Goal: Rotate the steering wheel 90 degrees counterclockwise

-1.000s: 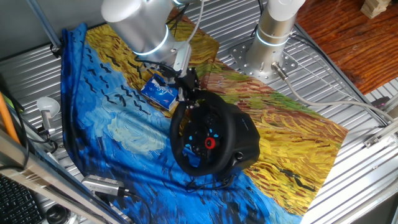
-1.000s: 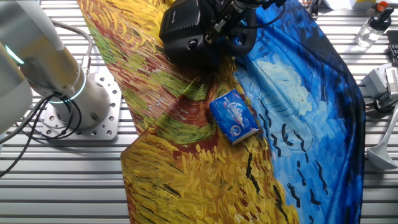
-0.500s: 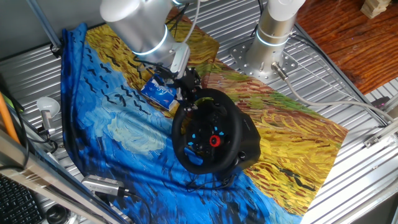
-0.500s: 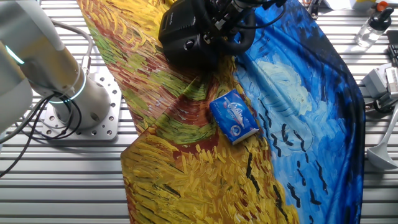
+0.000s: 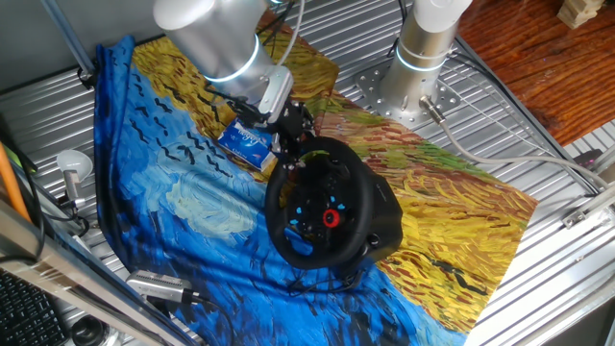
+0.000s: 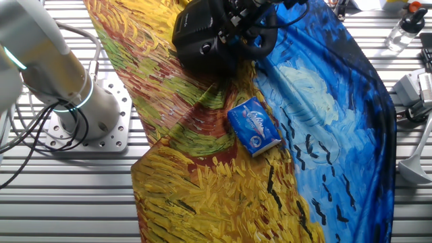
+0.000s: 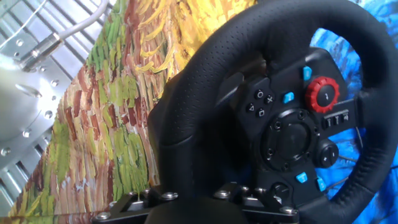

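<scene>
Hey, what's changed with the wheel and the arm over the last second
The steering wheel turned: its red button shifted slightly right and up on the hub, mostly in the first half second. The gripper stayed at the rim's upper edge and pulled back a little toward the top of the picture. Whether its fingers still clamp the rim is hard to tell. The blue-and-white box and the painted cloth did not move.

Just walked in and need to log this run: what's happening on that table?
A robot arm has its gripper at the top of the rim of a black steering wheel, which stands on a painted cloth. Whether the fingers are clamped on the rim cannot be made out. The hub's red button sits upper right in the hand view. A small blue box lies apart, untouched.
</scene>
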Tool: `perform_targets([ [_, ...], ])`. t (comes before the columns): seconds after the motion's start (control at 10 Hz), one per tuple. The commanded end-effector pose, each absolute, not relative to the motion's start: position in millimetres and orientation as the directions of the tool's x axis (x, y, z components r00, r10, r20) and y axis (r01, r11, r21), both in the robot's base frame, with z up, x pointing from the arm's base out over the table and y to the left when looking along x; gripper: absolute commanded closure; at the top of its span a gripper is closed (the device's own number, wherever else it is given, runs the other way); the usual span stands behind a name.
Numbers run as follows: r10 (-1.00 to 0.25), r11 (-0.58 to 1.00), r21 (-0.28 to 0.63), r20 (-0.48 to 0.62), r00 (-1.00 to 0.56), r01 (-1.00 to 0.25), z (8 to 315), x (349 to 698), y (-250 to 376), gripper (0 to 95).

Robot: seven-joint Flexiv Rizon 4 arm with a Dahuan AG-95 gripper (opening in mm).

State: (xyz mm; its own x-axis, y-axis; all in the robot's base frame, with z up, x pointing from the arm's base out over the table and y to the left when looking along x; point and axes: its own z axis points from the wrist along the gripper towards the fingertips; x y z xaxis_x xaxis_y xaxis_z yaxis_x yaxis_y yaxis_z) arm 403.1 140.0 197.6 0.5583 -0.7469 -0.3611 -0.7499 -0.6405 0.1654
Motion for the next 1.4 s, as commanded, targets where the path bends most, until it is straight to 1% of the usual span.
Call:
perform_targets([
  [0.1, -0.758, -0.627, 0.187, -0.370, 0.537, -0.756, 205, 402, 142, 38.0],
  [0.4, -0.797, -0.574, 0.229, -0.375, 0.473, -0.786, 214, 400, 145, 38.0],
  [1.0, -0.827, -0.524, 0.274, -0.390, 0.405, -0.807, 212, 394, 142, 38.0],
  [1.1, -0.825, -0.526, 0.283, -0.399, 0.400, -0.802, 211, 393, 141, 57.0],
  [1.4, -0.815, -0.541, 0.313, -0.422, 0.396, -0.780, 205, 389, 140, 57.0],
])
